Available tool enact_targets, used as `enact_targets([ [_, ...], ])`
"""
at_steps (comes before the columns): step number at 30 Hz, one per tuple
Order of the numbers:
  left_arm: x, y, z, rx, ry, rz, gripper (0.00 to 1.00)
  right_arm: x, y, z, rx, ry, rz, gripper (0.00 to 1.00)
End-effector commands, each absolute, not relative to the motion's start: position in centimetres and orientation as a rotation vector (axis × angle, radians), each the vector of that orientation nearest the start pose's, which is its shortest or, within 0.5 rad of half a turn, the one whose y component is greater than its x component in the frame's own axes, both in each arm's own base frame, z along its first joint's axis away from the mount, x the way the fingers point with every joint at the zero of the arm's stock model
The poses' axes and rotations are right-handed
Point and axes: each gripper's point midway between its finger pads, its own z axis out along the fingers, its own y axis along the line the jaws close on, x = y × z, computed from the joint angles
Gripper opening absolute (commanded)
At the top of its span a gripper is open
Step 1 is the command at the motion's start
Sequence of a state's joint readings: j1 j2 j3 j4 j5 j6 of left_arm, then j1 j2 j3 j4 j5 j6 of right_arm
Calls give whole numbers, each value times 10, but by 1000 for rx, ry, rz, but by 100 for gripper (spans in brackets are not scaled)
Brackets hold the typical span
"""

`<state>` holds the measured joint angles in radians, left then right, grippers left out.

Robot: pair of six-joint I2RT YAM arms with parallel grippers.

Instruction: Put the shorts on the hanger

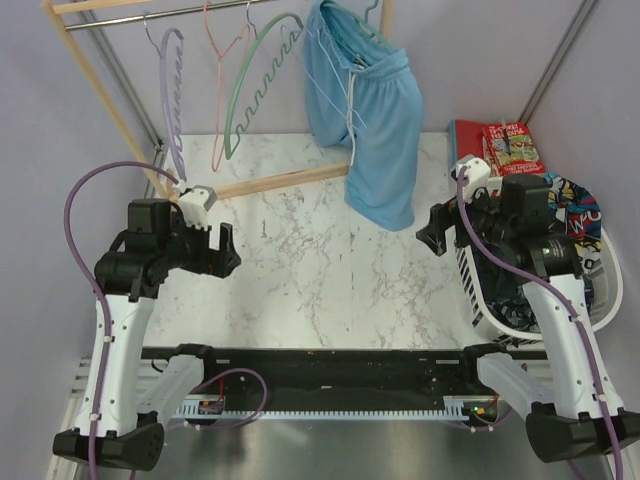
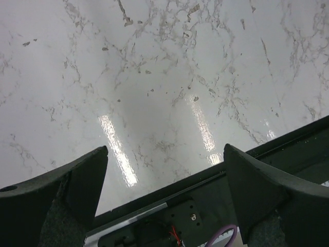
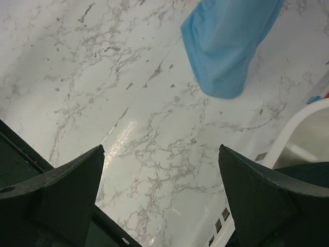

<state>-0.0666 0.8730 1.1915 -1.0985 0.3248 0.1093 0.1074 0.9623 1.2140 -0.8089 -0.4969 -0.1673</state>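
Observation:
The sky-blue shorts (image 1: 375,120) hang from the rack at the back, draped over a hanger. The hanger's thin hook (image 1: 372,14) shows above the fabric; part of its arms shows at the open waist. A white drawstring (image 1: 352,105) dangles down the front. The lower hem of the shorts reaches the table and also shows in the right wrist view (image 3: 226,46). My left gripper (image 1: 229,250) is open and empty well above the marble table, left of centre (image 2: 165,148). My right gripper (image 1: 428,228) is open and empty, just right of the hem (image 3: 161,147).
A wooden rack (image 1: 270,182) stands at the back with a purple hanger (image 1: 172,90), a pink hanger (image 1: 222,60) and a green wavy hanger (image 1: 255,85). A white basket (image 1: 480,290) holding dark cartoon-print clothes (image 1: 575,200) stands at the right, by red books (image 1: 510,148).

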Motion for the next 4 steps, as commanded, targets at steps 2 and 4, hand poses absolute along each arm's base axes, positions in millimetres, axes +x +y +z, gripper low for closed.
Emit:
enact_targets([
  [2,210,-53,247,237,2316,-295,99,253,97,261,-664,2021,409,98],
  [4,215,-52,245,228,2314,-289,99,256,97,256,-655,2026,412,98],
])
